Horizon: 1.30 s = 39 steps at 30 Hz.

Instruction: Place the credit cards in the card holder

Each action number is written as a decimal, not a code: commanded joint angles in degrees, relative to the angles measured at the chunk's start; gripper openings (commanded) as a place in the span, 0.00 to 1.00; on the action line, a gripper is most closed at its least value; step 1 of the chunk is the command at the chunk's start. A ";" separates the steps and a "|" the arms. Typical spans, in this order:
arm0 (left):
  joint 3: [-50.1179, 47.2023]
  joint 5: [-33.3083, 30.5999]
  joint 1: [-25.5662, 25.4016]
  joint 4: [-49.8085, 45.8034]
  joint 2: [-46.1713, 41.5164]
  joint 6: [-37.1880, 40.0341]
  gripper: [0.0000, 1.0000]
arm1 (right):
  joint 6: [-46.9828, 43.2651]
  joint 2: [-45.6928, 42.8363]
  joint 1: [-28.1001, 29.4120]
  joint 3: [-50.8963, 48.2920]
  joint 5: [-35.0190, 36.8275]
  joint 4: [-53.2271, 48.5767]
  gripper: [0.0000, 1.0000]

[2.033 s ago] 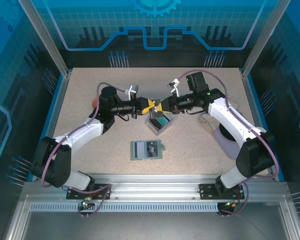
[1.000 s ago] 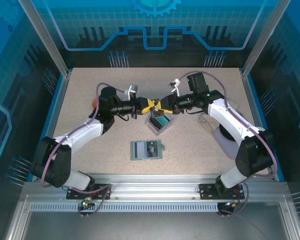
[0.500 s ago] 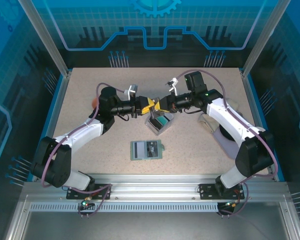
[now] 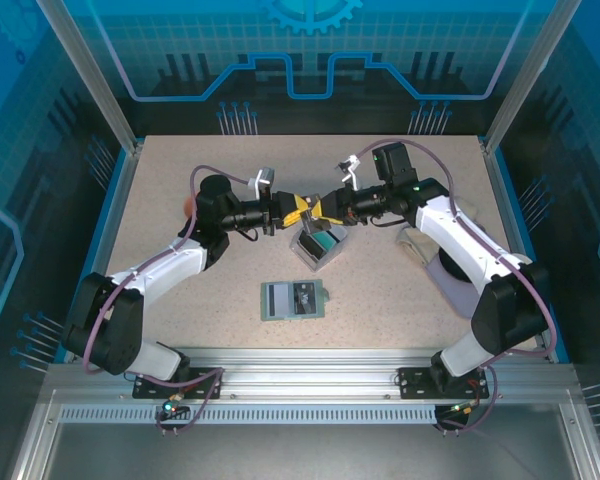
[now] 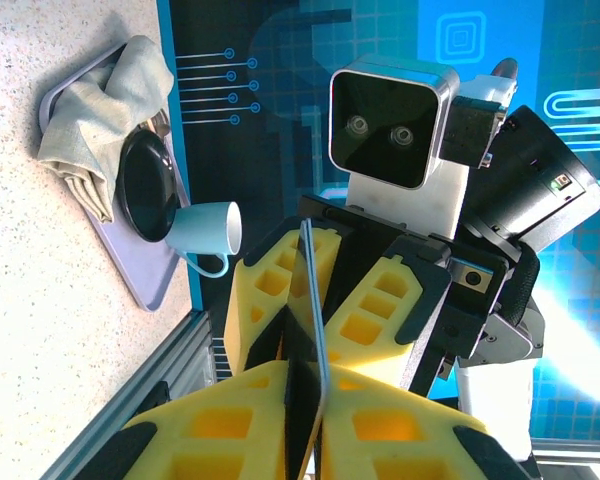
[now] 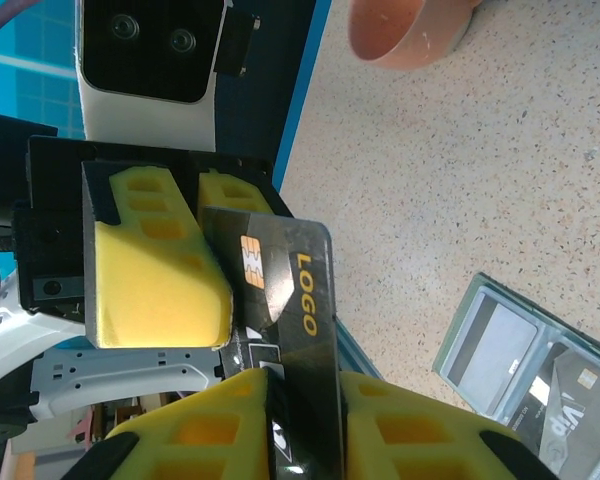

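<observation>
Where the two arms meet above the middle of the table, a dark credit card with a gold chip and the word LOGO hangs in the air between them. The left gripper is clamped on it. In the left wrist view the card stands edge-on between the yellow fingers, which press it from both sides. The right gripper has a finger on either side of the card's other end. The card sits askew between them, and I cannot tell whether they pinch it or only flank it.

Just below the meeting grippers in the overhead view, a clear plastic box rests on the table with a teal credit card inside. The card holder lies open and flat nearer the arm bases, well apart from both grippers. It is grey inside, with a dark card face showing in it. Seen from above, the clear box lies between the held card and the card holder.

Off to the right, near the right arm, a grey tray carries a crumpled beige cloth, a black pan and a pale blue mug beside the pan. A pinkish bowl stands on the left, close behind the left arm.
</observation>
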 commanded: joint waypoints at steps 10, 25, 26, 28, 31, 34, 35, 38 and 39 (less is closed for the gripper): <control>1.27 4.26 -0.52 10.61 -2.01 -2.08 0.14 | 1.46 0.59 -2.40 -3.41 6.92 -4.08 0.22; 0.78 4.18 -0.47 10.84 -1.99 -2.36 0.15 | 2.55 0.24 -3.02 -3.90 8.37 -4.19 0.20; 0.78 4.23 -0.51 10.84 -1.97 -2.38 0.15 | 2.73 0.15 -3.01 -4.02 8.60 -4.16 0.20; 0.78 4.26 -0.52 10.94 -2.01 -2.29 0.15 | 3.25 -0.02 -3.19 -4.59 8.63 -3.52 0.20; 0.79 4.26 -0.52 10.99 -2.01 -2.31 0.15 | 3.73 -0.26 -3.37 -4.94 8.99 -3.35 0.20; 0.76 4.26 -0.52 11.02 -1.92 -2.27 0.15 | 4.33 -0.55 -3.65 -5.44 9.28 -3.06 0.20; 0.70 4.26 -0.52 11.07 -1.97 -2.27 0.15 | 4.66 -0.62 -3.79 -5.71 9.12 -2.79 0.20; 0.61 4.26 -0.51 11.15 -1.97 -2.28 0.15 | 5.37 -0.73 -3.89 -6.11 8.78 -2.29 0.22; 0.62 4.26 -0.52 11.16 -2.01 -2.27 0.15 | 5.54 -0.81 -3.86 -6.22 8.54 -2.07 0.22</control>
